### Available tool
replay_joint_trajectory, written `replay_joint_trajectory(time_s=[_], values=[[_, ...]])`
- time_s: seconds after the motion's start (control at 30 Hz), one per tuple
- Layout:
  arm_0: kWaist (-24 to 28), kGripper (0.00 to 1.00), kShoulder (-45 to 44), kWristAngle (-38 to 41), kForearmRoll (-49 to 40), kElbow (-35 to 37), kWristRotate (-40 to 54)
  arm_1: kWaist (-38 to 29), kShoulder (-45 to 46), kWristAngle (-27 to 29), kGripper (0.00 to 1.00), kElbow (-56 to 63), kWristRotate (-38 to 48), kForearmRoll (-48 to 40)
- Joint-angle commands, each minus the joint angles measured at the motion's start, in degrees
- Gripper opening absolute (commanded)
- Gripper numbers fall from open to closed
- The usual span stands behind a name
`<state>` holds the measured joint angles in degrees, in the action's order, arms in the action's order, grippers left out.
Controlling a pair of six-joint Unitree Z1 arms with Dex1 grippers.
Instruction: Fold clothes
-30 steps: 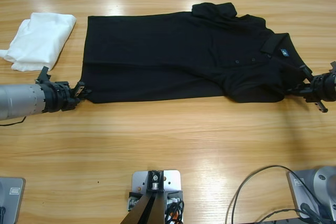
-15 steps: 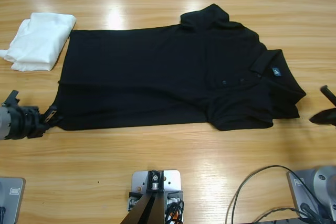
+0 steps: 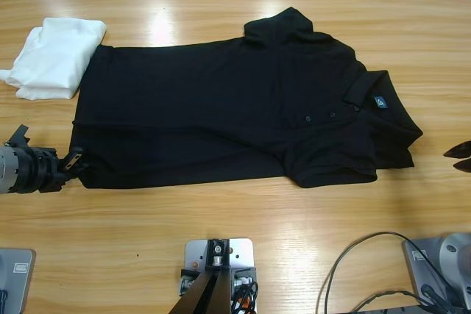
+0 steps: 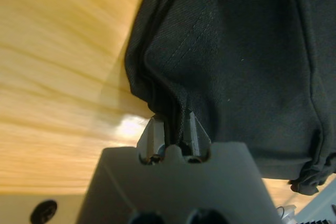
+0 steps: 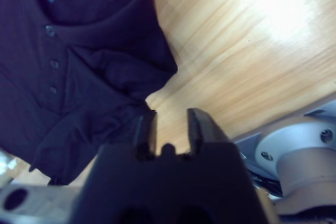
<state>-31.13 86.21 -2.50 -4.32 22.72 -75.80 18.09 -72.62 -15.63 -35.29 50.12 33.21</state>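
Observation:
The clothes, a black polo shirt, lie flat across the middle of the table. Its collar and label are at the right and its hem at the left. My left gripper is at the hem's near left corner. In the left wrist view the left gripper is shut on a bunched fold of the shirt. My right gripper is at the right edge of the table, apart from the shirt's shoulder. Seen from its own wrist, the right gripper is open with bare wood between the jaws, and the shirt lies beyond.
A white folded garment lies at the far left, touching the shirt's far hem corner. A black cable loops at the near right. Bare wooden table runs along the near side.
The left gripper has dragged the shirt leftward by the hem. The right gripper has let go of the shoulder end and drawn back to the right edge.

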Motion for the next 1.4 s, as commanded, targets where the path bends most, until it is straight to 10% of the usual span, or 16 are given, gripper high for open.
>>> replay_joint_trajectory(time_s=[0.03, 0.37, 0.87, 1.07, 1.23, 1.4], values=[[-0.7, 0.0, 5.0, -0.3, 0.2, -0.3, -0.3, -5.9, -1.6, -0.2, 0.95, 9.8, 7.7, -13.5], [-1.0, 0.0, 5.0, -0.3, 0.1, 0.3, 0.2, -15.5, -3.8, 4.6, 0.936, 18.7, 19.2, -29.8], [-1.0, 0.0, 4.4, -0.4, 0.0, -1.0, -0.5, -15.5, -7.4, 2.3, 0.377, 20.3, 19.0, -39.3], [-1.0, 0.0, 4.6, -0.4, 0.0, -1.2, -0.6, -15.5, -9.0, 1.5, 0.352, 20.5, 18.9, -41.1], [-1.0, 0.0, 4.6, -0.4, 0.0, -1.3, -0.7, -15.5, -9.4, 0.9, 0.0, 20.4, 17.0, -41.2], [-1.0, 0.0, 4.6, -0.4, 0.1, -1.3, -0.8, -15.5, -10.1, 0.8, 0.0, 20.2, 14.7, -40.9]])
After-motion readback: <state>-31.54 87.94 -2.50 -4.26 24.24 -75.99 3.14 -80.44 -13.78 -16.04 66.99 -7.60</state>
